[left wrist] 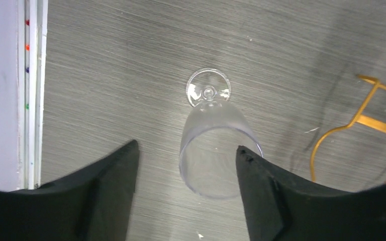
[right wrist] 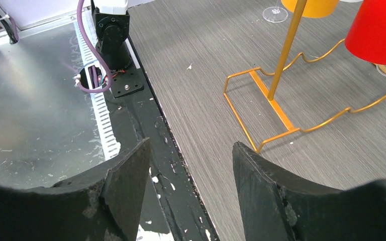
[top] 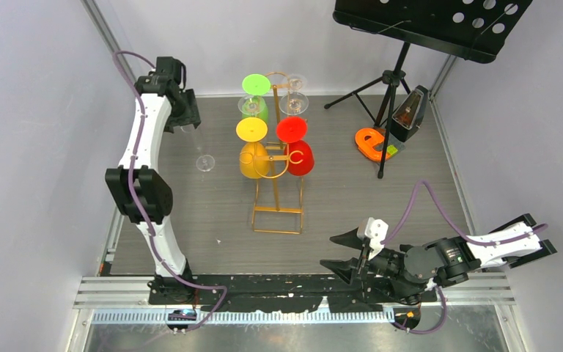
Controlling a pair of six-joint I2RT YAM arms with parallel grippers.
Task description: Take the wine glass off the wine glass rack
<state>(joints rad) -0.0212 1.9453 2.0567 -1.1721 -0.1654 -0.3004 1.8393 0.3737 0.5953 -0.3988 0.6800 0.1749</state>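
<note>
I count seven wine glasses. Six hang on the single gold rack [top: 276,191]: a green glass [top: 254,108], a yellow glass [top: 253,160], a red glass [top: 300,158] and three clear glasses [top: 293,103]. A fourth clear glass [top: 204,162] stands at the rack's nine o'clock. There is one music stand [top: 432,22] and one metronome [top: 409,114].

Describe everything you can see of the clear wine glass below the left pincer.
The clear wine glass is colourless, transparent and empty, with a round foot, short stem and tall bowl. It appears to stand foot-down on the grey table, off the gold rack, between the open fingers of the left pincer. Whether a finger touches the bowl is unclear.
</note>
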